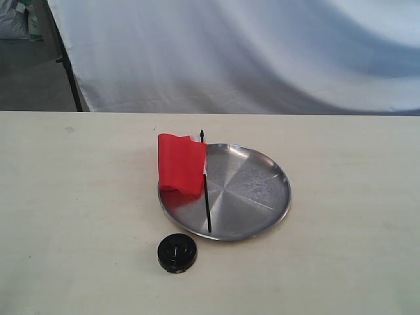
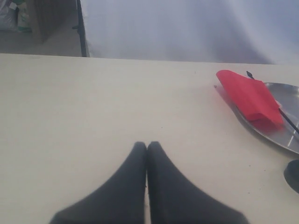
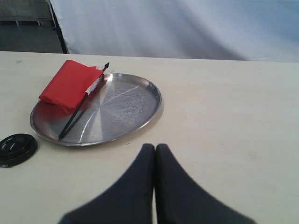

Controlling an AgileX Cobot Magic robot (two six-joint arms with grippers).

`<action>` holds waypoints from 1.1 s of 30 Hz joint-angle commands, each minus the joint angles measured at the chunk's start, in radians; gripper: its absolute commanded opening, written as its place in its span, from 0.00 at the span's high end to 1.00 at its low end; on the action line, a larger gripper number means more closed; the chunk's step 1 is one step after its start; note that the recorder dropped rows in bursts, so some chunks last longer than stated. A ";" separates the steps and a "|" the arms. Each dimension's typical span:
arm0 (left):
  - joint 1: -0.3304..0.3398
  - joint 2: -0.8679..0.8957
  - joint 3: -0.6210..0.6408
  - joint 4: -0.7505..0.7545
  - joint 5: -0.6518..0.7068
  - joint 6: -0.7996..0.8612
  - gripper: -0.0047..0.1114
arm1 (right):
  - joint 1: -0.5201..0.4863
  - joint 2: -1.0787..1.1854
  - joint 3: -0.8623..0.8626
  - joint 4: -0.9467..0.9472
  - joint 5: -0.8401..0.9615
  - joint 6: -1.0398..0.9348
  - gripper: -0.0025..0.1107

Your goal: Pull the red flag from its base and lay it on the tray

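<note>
Likely light and floppy, small red cloth flag (image 1: 180, 164) on round steel tray (image 1: 256, 190); take by stiff black stick (image 1: 207, 205). Closed, empty: left gripper (image 2: 147, 145), right gripper (image 3: 154, 147).

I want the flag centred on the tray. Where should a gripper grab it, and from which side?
Grip the red flag by its bare black stick below the cloth, coming from above with jaws across it. The stick lies low on the tray, and the cloth hangs off its upper part, so probably only that lower stretch is free.
</note>
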 commanded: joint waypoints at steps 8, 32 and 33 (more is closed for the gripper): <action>0.001 -0.003 0.003 0.001 -0.003 -0.002 0.96 | -0.005 -0.006 0.004 -0.085 0.002 0.069 0.98; 0.001 -0.003 0.003 0.001 -0.003 -0.002 0.96 | -0.005 -0.006 0.004 -0.055 0.012 0.049 0.98; 0.001 -0.003 0.003 0.001 -0.003 -0.002 0.96 | -0.005 -0.006 0.004 -0.055 0.018 0.042 0.98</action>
